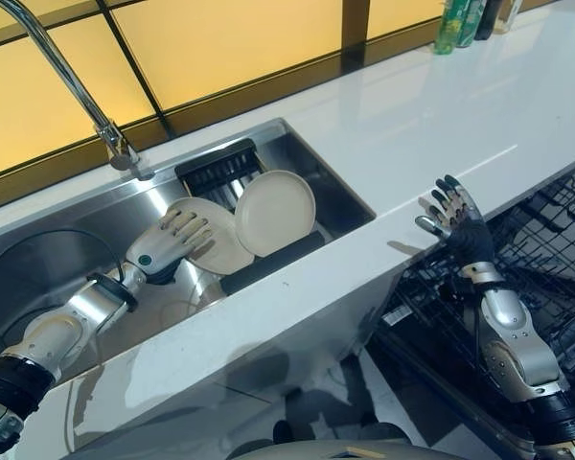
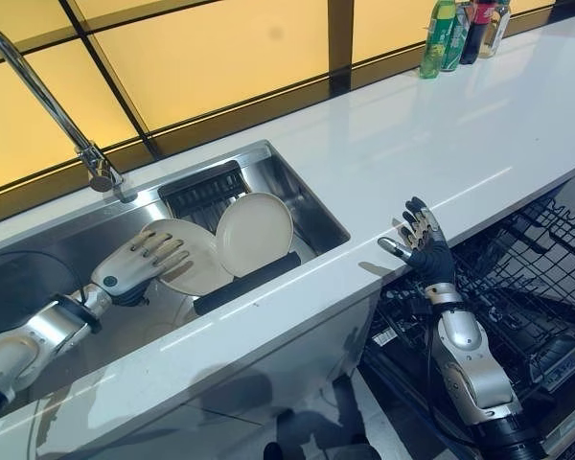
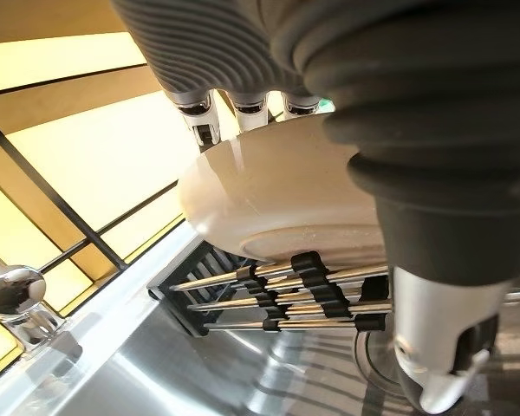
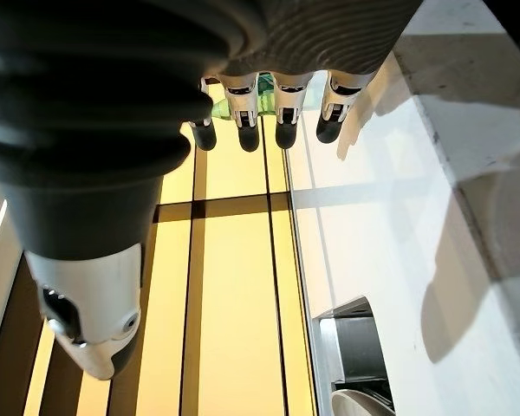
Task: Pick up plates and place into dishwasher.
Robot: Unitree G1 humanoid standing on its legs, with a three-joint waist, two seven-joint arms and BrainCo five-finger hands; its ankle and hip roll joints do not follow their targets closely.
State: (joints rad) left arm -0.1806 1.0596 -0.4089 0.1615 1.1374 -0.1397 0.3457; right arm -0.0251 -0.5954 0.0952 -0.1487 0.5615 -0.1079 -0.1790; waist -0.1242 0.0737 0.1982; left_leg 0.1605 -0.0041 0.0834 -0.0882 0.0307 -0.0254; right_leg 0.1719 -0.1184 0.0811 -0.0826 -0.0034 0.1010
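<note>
Left hand [image 1: 163, 247] fingers spread flat on a plate [image 1: 216, 240] in the sink [image 1: 335, 187]; right hand [image 1: 457, 218] fingers spread, empty

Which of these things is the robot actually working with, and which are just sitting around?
Part of the job:
- two plates, one under the left hand, the other beside it
- rack holding them in the sink
- dishwasher basket, with the open right hand above it

Just lying about:
- tap
- bottles at the far end of the counter
</note>
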